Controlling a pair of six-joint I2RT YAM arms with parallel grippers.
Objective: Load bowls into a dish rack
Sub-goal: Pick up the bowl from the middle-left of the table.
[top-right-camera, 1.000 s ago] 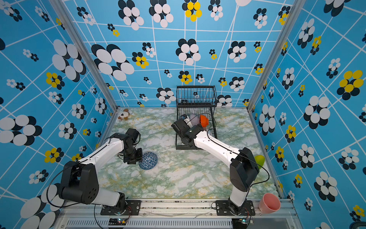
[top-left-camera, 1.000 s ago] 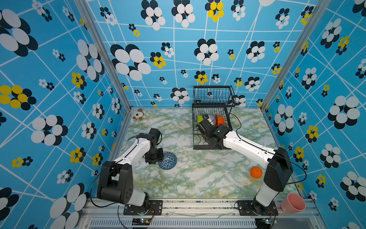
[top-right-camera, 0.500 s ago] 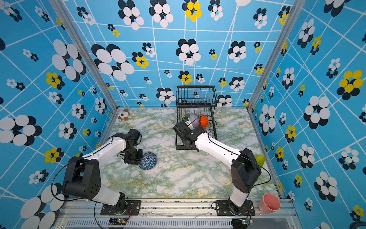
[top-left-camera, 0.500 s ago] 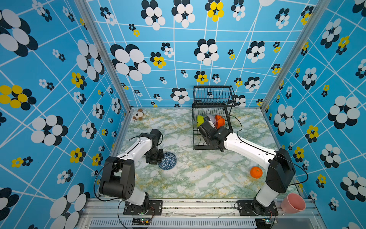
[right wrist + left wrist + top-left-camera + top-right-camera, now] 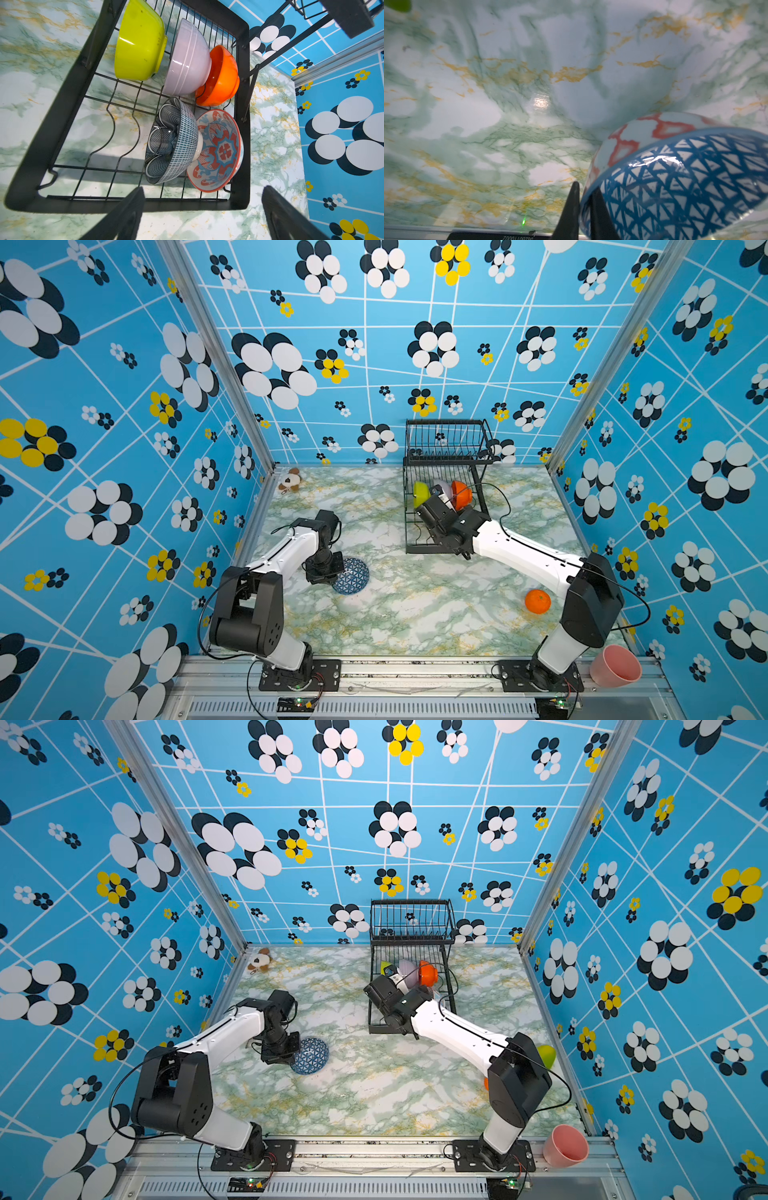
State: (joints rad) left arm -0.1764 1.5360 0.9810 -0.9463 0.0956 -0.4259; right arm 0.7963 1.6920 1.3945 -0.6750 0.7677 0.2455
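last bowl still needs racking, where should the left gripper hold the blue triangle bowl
By its rim, on the edge nearest the left gripper, one finger either side of the wall. The blue triangle bowl is round and looks too wide to span; its wall is the narrow part. That gripper is shut on the rim.

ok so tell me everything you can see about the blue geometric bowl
The blue geometric bowl is small, round and glossy, ceramic-looking: blue triangle lattice on white inside, red lattice on pale blue outside. It is tilted, inside upward, over the marble table, apart from the dish rack. The left gripper is shut on its rim.
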